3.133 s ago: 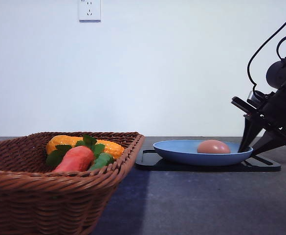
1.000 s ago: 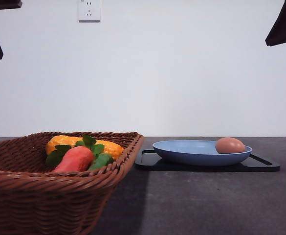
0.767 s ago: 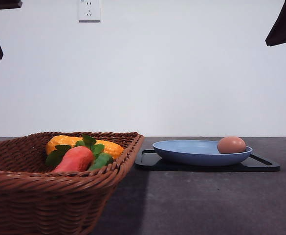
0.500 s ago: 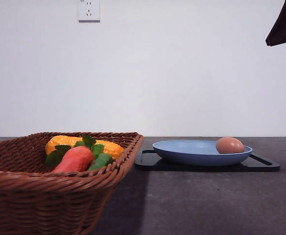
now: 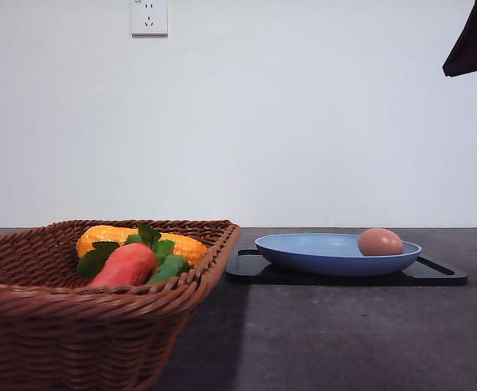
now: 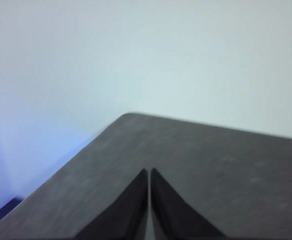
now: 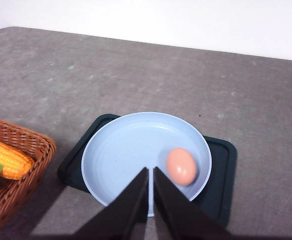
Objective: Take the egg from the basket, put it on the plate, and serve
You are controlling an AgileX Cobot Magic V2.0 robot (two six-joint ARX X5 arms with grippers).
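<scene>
Your basket (image 5: 99,301) ran off the front view's edge, its left part cut away. The plate (image 7: 121,150) sat on a black tray (image 7: 220,190), the egg (image 7: 181,166) inside near its rim. Both grippers, left (image 6: 149,172) and right (image 7: 150,171), were closed and empty, fingertips alone visible.

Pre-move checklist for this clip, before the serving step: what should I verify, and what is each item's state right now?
1. Egg in the plate: ok.
2. Plate seated on the tray: ok.
3. Egg centred: not ok, it sits near the rim.
4. Right gripper shut and empty: ok.
5. Left gripper shut and empty: ok.
6. Carrot and corn in the basket: ok.
</scene>
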